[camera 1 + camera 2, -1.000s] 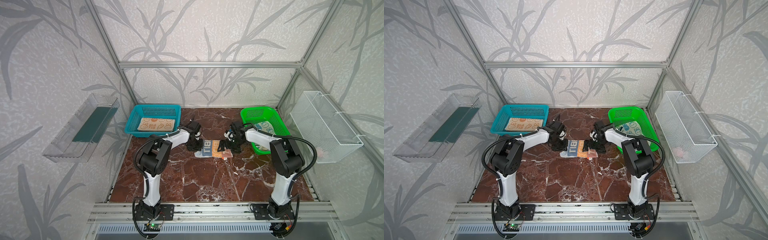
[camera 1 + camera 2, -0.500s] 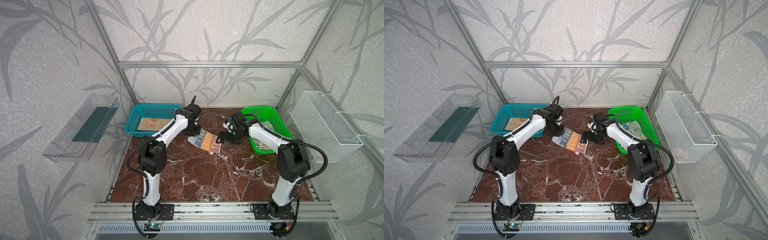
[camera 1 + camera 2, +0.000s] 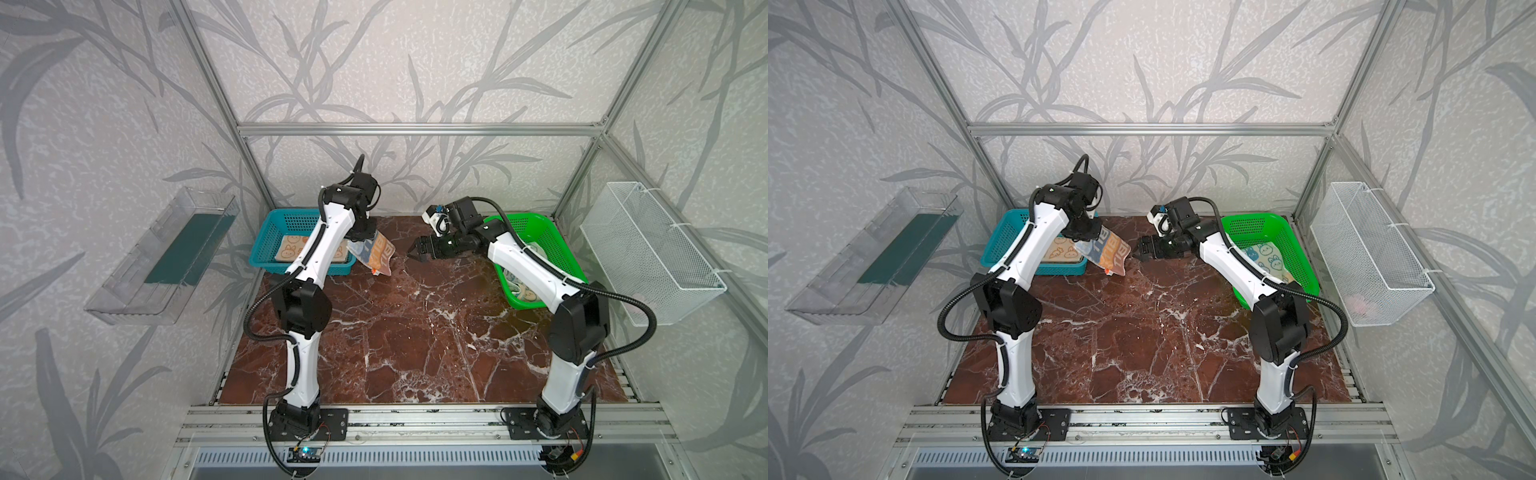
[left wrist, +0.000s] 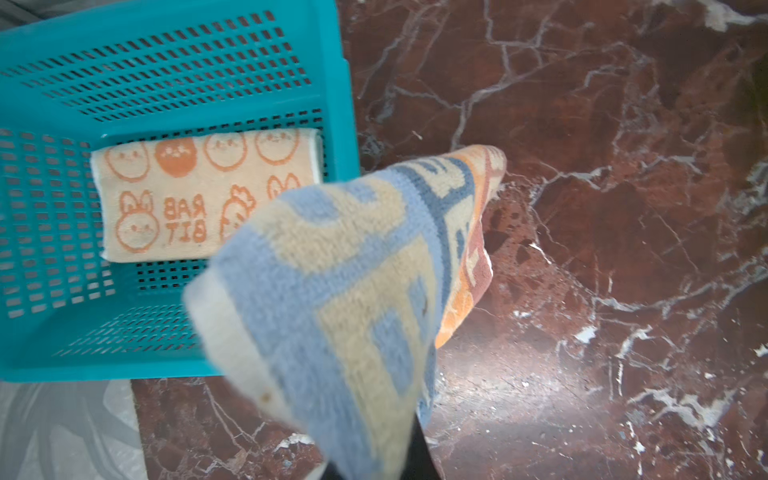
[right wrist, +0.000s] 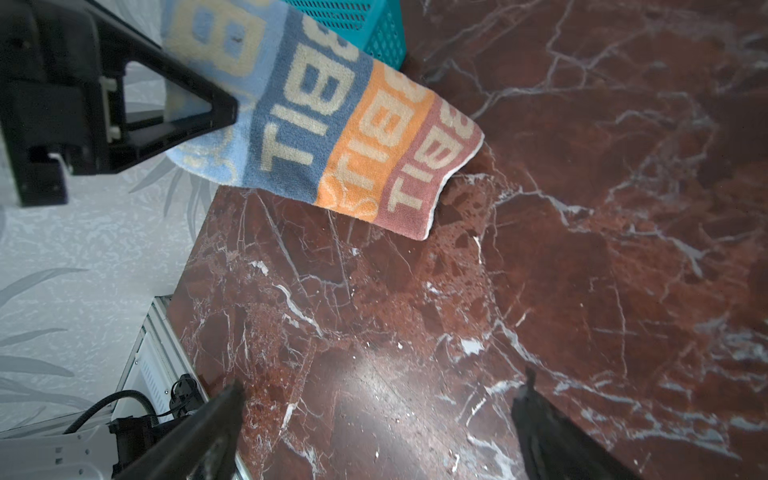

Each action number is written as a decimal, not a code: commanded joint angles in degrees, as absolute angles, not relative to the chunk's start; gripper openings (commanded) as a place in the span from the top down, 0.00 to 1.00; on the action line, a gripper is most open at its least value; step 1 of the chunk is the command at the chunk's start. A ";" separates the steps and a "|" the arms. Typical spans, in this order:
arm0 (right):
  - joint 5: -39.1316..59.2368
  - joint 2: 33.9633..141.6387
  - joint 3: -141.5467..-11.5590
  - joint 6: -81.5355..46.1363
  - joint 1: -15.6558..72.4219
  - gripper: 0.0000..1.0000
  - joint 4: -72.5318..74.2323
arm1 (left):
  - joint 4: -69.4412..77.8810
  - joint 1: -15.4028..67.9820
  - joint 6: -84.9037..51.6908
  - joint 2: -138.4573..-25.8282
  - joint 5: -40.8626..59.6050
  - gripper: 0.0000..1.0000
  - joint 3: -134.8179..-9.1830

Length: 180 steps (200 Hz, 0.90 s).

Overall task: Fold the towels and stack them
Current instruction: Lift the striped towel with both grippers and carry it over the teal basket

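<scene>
Now, above the table (image 3: 415, 332), the right gripper (image 3: 414, 254) is spread wide, empty; the striped towel (image 3: 376, 255) is pinched aloft by the left gripper (image 5: 227, 110). Stacking seems in hand; next it must be lowered squarely onto the peach towel (image 4: 199, 195) in the blue basket (image 3: 286, 219).

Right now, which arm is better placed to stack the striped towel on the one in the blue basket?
Left. The left hand is shut on the striped towel, hanging beside the blue basket holding the peach towel. The right hand is open and empty, farther away.
</scene>
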<state>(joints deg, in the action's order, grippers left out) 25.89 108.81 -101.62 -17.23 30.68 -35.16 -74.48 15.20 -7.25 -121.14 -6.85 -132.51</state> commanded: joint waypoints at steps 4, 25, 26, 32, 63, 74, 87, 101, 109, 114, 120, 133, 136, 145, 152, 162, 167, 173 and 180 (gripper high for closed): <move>24.66 112.61 -105.47 -16.61 32.39 0.01 -33.32 | -77.29 13.07 -4.75 -123.93 -10.14 1.00 -138.63; 24.05 116.35 -109.90 -17.03 33.73 0.01 -33.84 | -76.73 11.42 -4.66 -124.59 -9.54 1.00 -141.92; 24.11 116.49 -110.15 -17.04 33.83 0.01 -33.88 | -76.64 11.33 -4.61 -124.57 -9.43 1.00 -141.97; 24.17 117.60 -111.21 -17.26 34.01 0.01 -34.07 | -76.32 10.90 -4.57 -124.38 -8.89 1.00 -142.03; 24.16 122.57 -117.11 -16.81 35.22 0.01 -36.10 | -74.39 8.39 -4.48 -122.99 -6.74 1.00 -141.10; 23.91 124.14 -118.89 -16.73 35.55 0.01 -37.01 | -73.68 7.16 -4.18 -122.95 -6.27 1.00 -140.67; 23.84 125.89 -121.14 -16.44 35.92 0.01 -38.12 | -73.41 5.60 -4.16 -122.98 -5.17 1.00 -140.64; 22.51 127.60 -123.41 -16.37 36.34 0.01 -39.79 | -73.17 3.52 -3.97 -123.12 -2.62 1.00 -139.95; 22.33 128.52 -124.55 -16.33 36.39 0.01 -40.55 | -73.11 2.40 -3.85 -123.39 -1.80 1.00 -139.52; 22.45 129.06 -125.28 -16.35 36.39 0.01 -40.94 | -73.06 1.79 -3.88 -123.61 -1.52 1.00 -139.21; 22.37 129.59 -125.94 -16.48 36.39 0.01 -41.39 | -73.06 1.13 -3.93 -123.82 -1.41 1.00 -138.83; 22.41 130.64 -127.01 -16.86 36.39 0.01 -41.90 | -73.12 -0.14 -3.54 -124.40 -0.55 1.00 -137.90; 22.41 130.85 -127.22 -16.94 36.45 0.01 -41.92 | -73.08 -0.36 -3.43 -124.60 -0.31 1.00 -137.65; 22.65 131.41 -127.81 -17.29 36.45 0.01 -42.05 | -72.81 -1.14 -3.18 -124.95 0.30 1.00 -136.69; 22.85 131.84 -128.48 -17.40 36.47 0.01 -42.27 | -72.57 -1.62 -2.84 -125.30 0.87 1.00 -135.98; 22.93 132.51 -129.47 -17.51 36.56 0.01 -42.75 | -71.89 -2.09 -2.56 -125.84 1.16 1.00 -134.79; 22.91 132.80 -130.03 -17.52 36.64 0.01 -43.01 | -71.58 -2.37 -2.31 -126.18 1.28 1.00 -134.31; 22.75 133.25 -130.70 -17.41 36.69 0.01 -43.37 | -71.24 -2.58 -2.01 -126.49 1.32 1.00 -133.83; 22.74 133.70 -131.70 -17.41 36.78 0.01 -43.89 | -71.04 -2.80 -1.76 -127.03 1.11 1.00 -133.53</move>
<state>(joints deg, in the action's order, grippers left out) 22.94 132.00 -128.03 -17.28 36.38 -41.08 -71.29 -2.48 -4.21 -125.01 -0.30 -135.17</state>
